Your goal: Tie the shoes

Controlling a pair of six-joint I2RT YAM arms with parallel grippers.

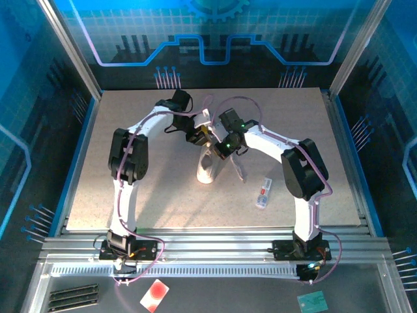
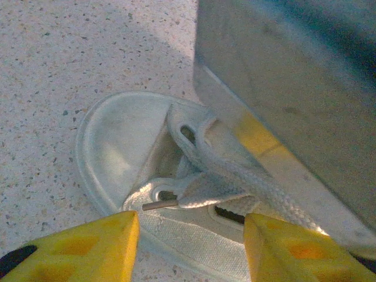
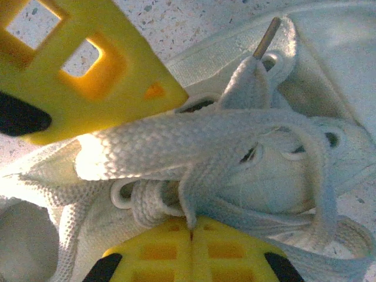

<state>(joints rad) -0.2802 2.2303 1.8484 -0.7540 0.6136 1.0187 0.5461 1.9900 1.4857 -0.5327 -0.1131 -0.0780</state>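
Laces (image 3: 194, 138) apparently in right pincer (image 3: 191, 230)

Nothing legible on screen. Sneaker (image 1: 207, 171), centre: no brand readable. White strip (image 1: 263, 193) right of it carries red marks, too small to read. Bottom edge: red-and-white card (image 1: 154, 295), teal card (image 1: 313, 302), both illegible. Top: gear emblem (image 1: 218, 6).

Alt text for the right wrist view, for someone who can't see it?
Close up, the right gripper, its yellow fingers shut together at the bottom edge, appears to pinch a strand of the white laces tangled loosely over the white sneaker. The left gripper's yellow finger sits at upper left, just above the laces, over the speckled table.
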